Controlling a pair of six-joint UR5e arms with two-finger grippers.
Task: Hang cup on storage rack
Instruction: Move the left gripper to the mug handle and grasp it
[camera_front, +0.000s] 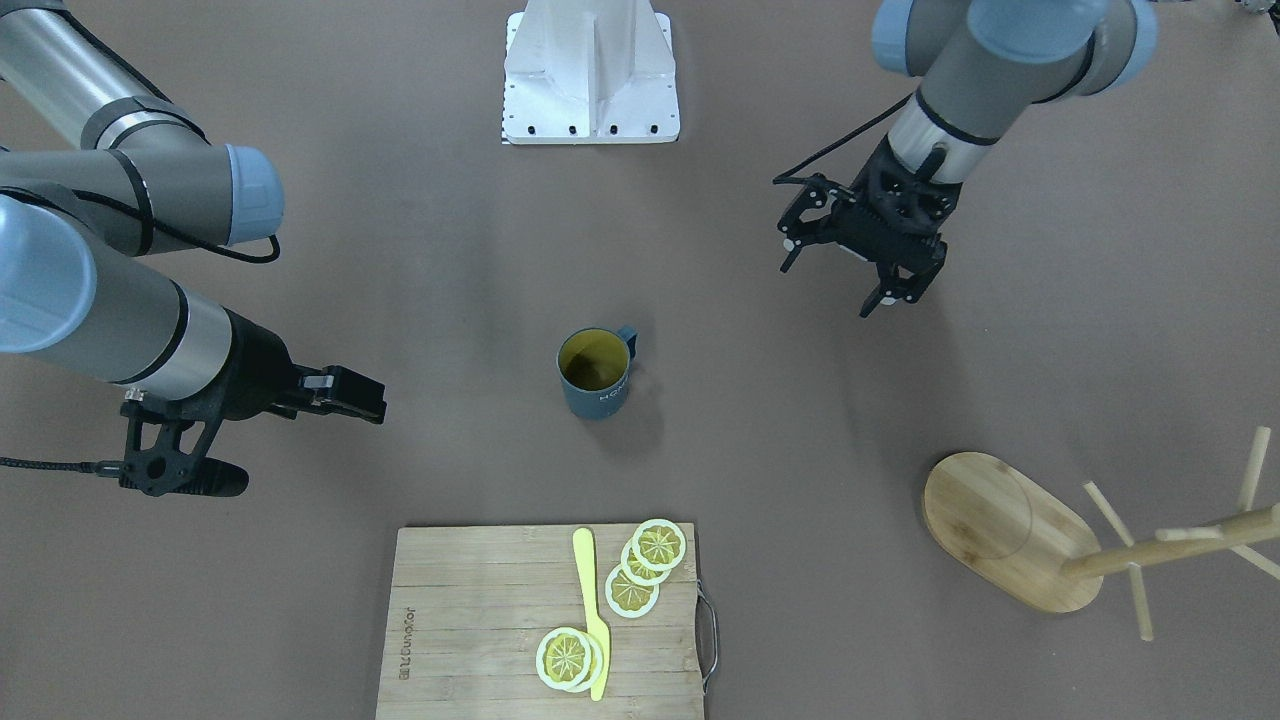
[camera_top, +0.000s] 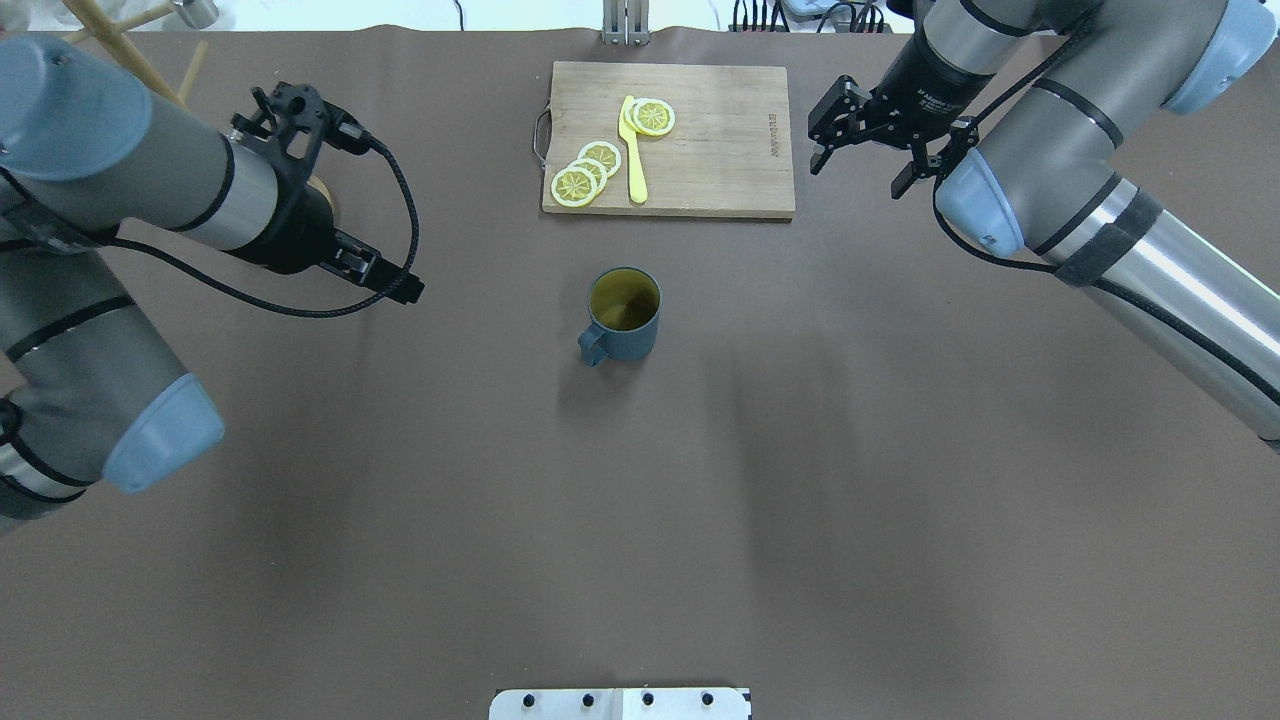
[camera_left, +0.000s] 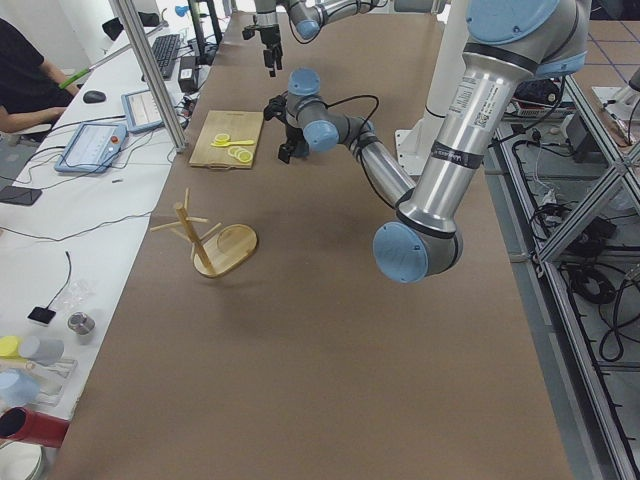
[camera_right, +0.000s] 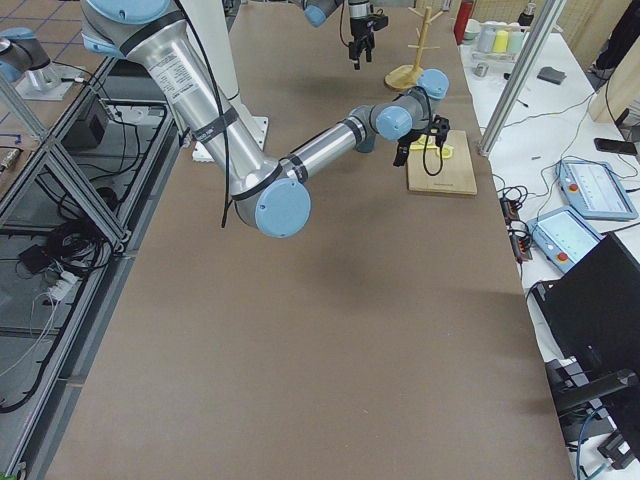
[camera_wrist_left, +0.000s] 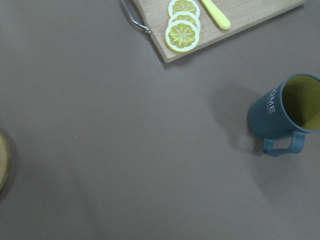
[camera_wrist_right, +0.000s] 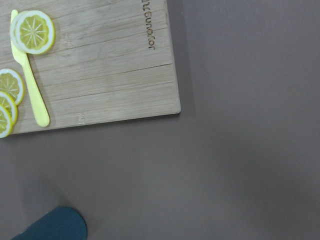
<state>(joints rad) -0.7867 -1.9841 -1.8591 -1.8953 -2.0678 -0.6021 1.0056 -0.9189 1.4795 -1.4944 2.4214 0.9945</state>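
Observation:
The dark teal cup (camera_front: 597, 380) stands upright at mid-table, olive inside, with its handle toward the robot's left; it also shows in the overhead view (camera_top: 625, 315) and the left wrist view (camera_wrist_left: 282, 115). The bamboo storage rack (camera_front: 1010, 530) stands on its oval base far out on the robot's left side (camera_left: 215, 245), with nothing on its pegs. My left gripper (camera_front: 828, 288) hovers open and empty between the cup and the rack, clear of both. My right gripper (camera_top: 857, 178) hovers open and empty beside the cutting board's end, well away from the cup.
A wooden cutting board (camera_top: 700, 140) with lemon slices (camera_top: 585, 170) and a yellow knife (camera_top: 633, 150) lies beyond the cup. The white robot base plate (camera_front: 590, 70) sits at the near edge. An operator (camera_left: 20, 70) sits at a side bench with tablets.

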